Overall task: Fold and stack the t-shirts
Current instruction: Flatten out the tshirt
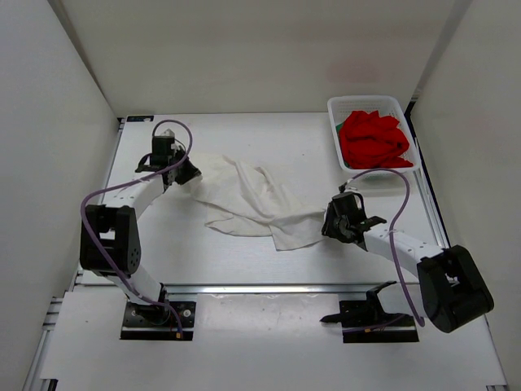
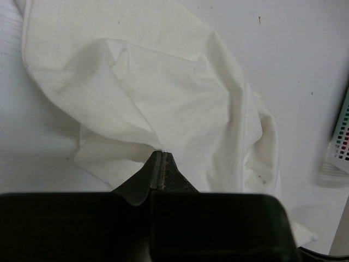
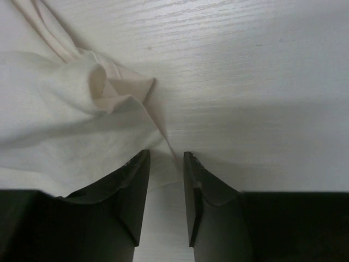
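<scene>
From above, the white t-shirt [image 1: 244, 199] is lying crumpled and stretched across the middle of the pale surface [image 1: 285, 138], between the two arms. The red t-shirt [image 1: 373, 138] is sitting bunched in the white basket [image 1: 362, 101] at the far right corner. Only the wrist views are showing the grips. The left hand [image 2: 158, 154] is pressing its fingers fully together on a fold at the white t-shirt's edge. The right hand [image 3: 166, 155] is standing part open, a gap between its fingers, with a thin edge of the same cloth running into that gap. Plain white walls [image 1: 244, 57] are boxing in the surface on three sides. From above, both hands' fingertips are looking too dark and small to make out
</scene>
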